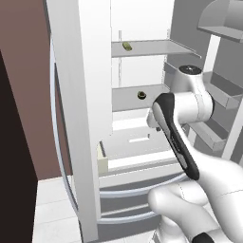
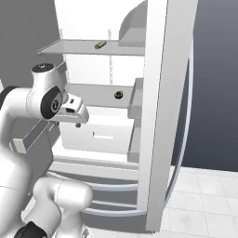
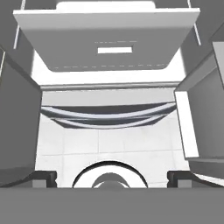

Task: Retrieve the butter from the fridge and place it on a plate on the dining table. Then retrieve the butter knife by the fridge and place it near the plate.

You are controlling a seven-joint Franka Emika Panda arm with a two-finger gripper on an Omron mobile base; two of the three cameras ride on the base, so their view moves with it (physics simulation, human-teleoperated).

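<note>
The fridge stands with both doors swung open, its white inside and shelves showing. The butter is a small yellowish stick on the upper shelf. My gripper points down in front of the fridge's white crisper drawer, over the floor tiles. Its fingertips stand wide apart with nothing between them. My hand hangs to the right of the butter and below it. The plate, dining table and butter knife are out of view.
The butter lies on the upper shelf and a dark round item on the shelf below. Door bins flank my hand on both sides. The curved handles of the bottom drawers lie below.
</note>
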